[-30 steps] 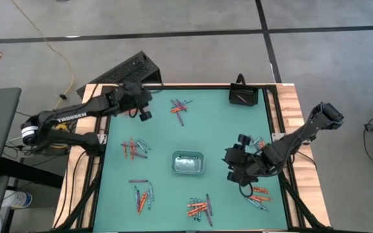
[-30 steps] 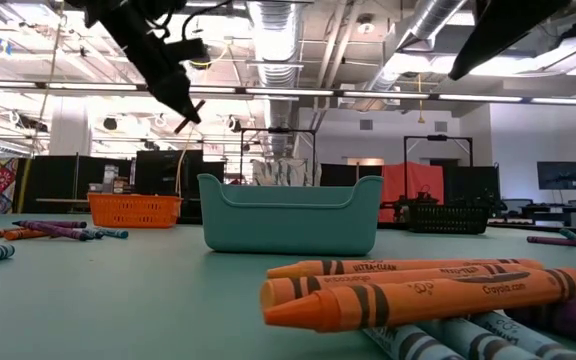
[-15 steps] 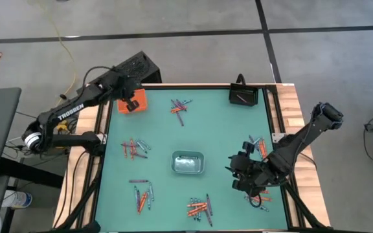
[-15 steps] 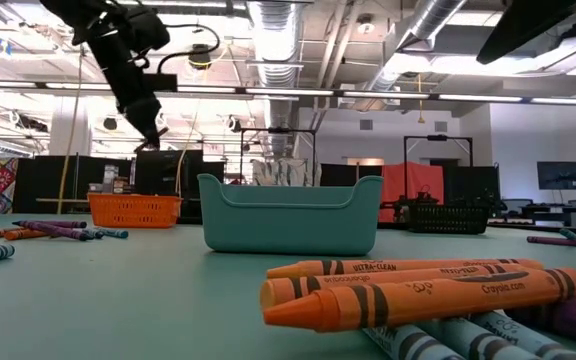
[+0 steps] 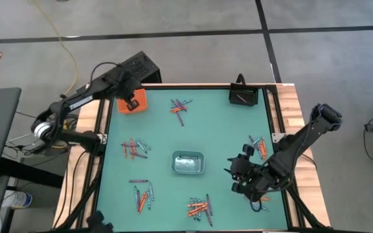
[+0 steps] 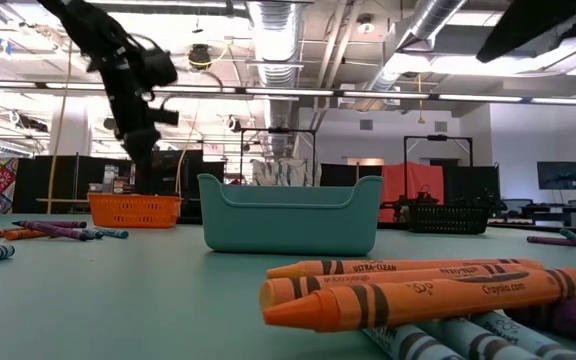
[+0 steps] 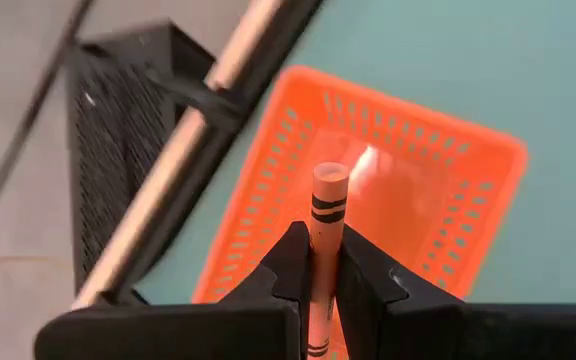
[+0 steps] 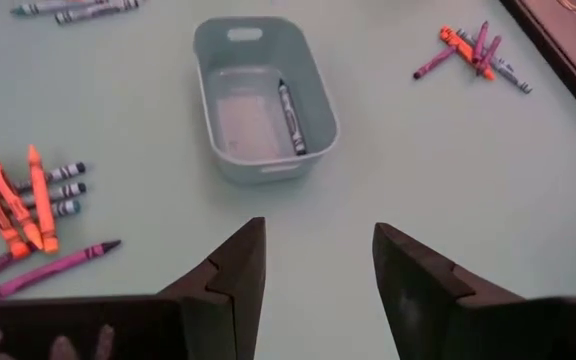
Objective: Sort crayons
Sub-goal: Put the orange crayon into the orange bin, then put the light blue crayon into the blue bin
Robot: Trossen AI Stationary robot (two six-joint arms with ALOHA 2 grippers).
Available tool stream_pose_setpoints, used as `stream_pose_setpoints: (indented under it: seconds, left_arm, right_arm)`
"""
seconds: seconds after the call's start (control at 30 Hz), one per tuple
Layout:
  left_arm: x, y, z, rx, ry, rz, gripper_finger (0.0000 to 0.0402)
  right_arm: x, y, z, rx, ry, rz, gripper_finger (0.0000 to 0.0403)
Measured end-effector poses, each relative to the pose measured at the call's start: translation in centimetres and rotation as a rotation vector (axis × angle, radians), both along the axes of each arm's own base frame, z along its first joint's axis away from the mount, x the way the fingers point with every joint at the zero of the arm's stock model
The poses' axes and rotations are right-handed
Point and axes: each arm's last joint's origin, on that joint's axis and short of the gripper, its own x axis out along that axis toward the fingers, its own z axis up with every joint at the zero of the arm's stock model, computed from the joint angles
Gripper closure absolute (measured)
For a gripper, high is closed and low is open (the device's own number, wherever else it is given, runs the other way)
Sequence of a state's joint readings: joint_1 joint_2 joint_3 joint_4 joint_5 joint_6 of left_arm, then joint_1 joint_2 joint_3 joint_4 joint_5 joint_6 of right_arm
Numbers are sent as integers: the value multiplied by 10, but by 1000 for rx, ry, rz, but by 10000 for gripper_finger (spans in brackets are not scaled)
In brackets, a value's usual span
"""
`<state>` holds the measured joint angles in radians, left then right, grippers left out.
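An orange crayon (image 7: 323, 250) is clamped upright between the fingers of the left gripper (image 7: 316, 262), directly above the orange tray (image 7: 438, 190) at the table's far-left corner; in the high view the left gripper (image 5: 132, 102) is seen over that tray (image 5: 138, 101). Other crayons are scattered in small groups over the green table (image 5: 225, 129): a far-centre cluster (image 5: 180, 107), a left cluster (image 5: 135, 148), a near-left cluster (image 5: 142, 196), a near-centre cluster (image 5: 199, 208) & a few by the right edge (image 5: 258, 145). One grey-blue crayon (image 8: 290, 117) is seen lying inside the clear-grey tray (image 8: 313, 135) at mid-table. A black tray (image 5: 243, 96) is placed at the far-right corner w/ a thin stick in it, colour not discernible. The right gripper (image 8: 310, 262) is held w/ fingers apart and nothing between them, over bare table on the near-right side, pointed toward the clear-grey tray.
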<state>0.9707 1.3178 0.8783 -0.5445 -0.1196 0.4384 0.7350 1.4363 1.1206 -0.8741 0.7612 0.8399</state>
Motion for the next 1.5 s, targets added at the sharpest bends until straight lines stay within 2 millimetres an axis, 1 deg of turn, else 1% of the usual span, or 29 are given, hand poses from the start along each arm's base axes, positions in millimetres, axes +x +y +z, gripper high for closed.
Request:
stream_pose_setpoints:
  seconds: [0.2, 0.3, 0.37, 0.57, 0.8, 1.17, 1.3, 1.5]
  left_arm:
    - [9, 15, -34, -88, 90, 21, 384]
    - [11, 18, -46, -116, 128, 29, 384]
    - [11, 19, -50, -129, 138, 36, 384]
    - [11, 19, -51, -139, 142, 40, 375]
    - [11, 19, -52, -141, 149, 30, 342]
    - [10, 18, -52, -151, 162, 22, 292]
    - [10, 18, -52, -152, 162, 22, 285]
    - [10, 16, -53, -169, 165, 35, 285]
  right_arm:
    - [6, 9, -18, -34, 60, 11, 226]
    - [8, 10, -22, -41, 72, 11, 226]
    - [8, 10, -22, -42, 73, 9, 226]
    - [9, 6, -21, -58, 70, -4, 226]
    - [14, -1, -21, -65, 71, -28, 226]
    - [16, -2, -21, -69, 73, -29, 226]
    - [16, -2, -21, -66, 73, -30, 226]
    - [16, -2, -21, -59, 69, -36, 226]
